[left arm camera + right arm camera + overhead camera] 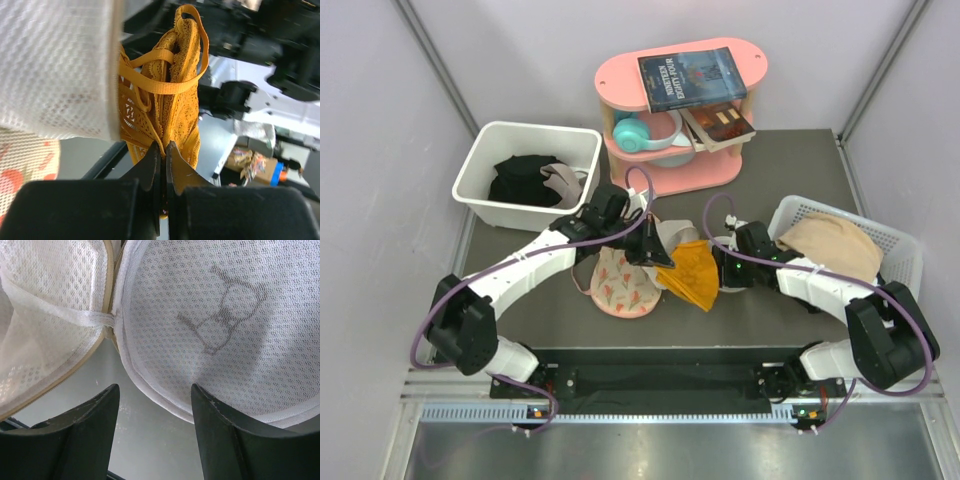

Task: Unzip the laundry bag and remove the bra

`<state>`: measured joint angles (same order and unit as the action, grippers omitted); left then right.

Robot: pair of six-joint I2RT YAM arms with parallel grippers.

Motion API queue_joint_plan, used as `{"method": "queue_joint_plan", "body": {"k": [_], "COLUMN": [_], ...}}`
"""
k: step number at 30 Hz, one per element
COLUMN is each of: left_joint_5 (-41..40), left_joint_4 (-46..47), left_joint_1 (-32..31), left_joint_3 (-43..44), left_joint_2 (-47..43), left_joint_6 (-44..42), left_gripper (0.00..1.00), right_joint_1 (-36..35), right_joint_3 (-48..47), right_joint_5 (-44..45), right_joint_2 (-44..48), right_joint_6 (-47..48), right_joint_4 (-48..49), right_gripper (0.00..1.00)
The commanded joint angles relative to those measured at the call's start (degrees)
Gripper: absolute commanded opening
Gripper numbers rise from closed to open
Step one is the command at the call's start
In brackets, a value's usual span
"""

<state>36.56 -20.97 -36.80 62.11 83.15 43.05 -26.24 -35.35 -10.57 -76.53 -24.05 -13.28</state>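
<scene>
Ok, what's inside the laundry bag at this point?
Nothing shows through the mesh of the laundry bag in the right wrist view. The bra hangs mostly outside, pinched by the left gripper. One edge is covered by mesh, so whether it is fully out cannot be seen.

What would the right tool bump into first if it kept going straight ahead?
Most likely the bag. The right tool is open, and the bag's white mesh fills the view just beyond its tips. How close it is can't be judged.
</scene>
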Motion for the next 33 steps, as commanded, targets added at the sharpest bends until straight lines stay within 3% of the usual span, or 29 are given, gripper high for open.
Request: {"method": "queue_joint_plan", "body": {"k": [1, 9, 19, 25, 29, 33], "left_joint_5": [8.08, 16.43, 19.78, 20.48, 22.42, 17.96], "left_joint_4": [6.11, 14.19, 24.14, 14.04, 13.24, 4.58], "left_joint_1": [0.15, 0.23, 3.3, 14.19, 26.65, 33.18], "left_joint_3": [3.72, 6.1, 7.32, 9.0, 7.68, 13.45], "left_joint_2": [-1.24, -0.8, -2.56, -4.75, -6.77, -7.48], "left_joint_6": [-1.48, 1.85, 7.32, -0.06, -0.24, -5.84], "left_gripper": [0.0, 0.0, 0.0, 0.0, 0.0, 0.0], "right_joint_1": [-0.83, -0.74, -0.74, -0.83, -0.74, -0.74], "right_joint_3": [-2.35, -2.35, -2.97, -3.14, -3.76, -4.2], "right_joint_5": [0.11, 0.2, 0.28, 0.28, 0.46, 0.64], "right_joint_2": [1.47, 2.53, 3.14, 4.99, 6.48, 7.27], "right_joint_6": [0.24, 0.24, 0.32, 0.24, 0.24, 0.32], "right_joint_4": [0.53, 0.01, -0.87, -2.1, -3.07, -3.68], "right_gripper": [0.59, 0.59, 0.59, 0.59, 0.6, 0.6]}}
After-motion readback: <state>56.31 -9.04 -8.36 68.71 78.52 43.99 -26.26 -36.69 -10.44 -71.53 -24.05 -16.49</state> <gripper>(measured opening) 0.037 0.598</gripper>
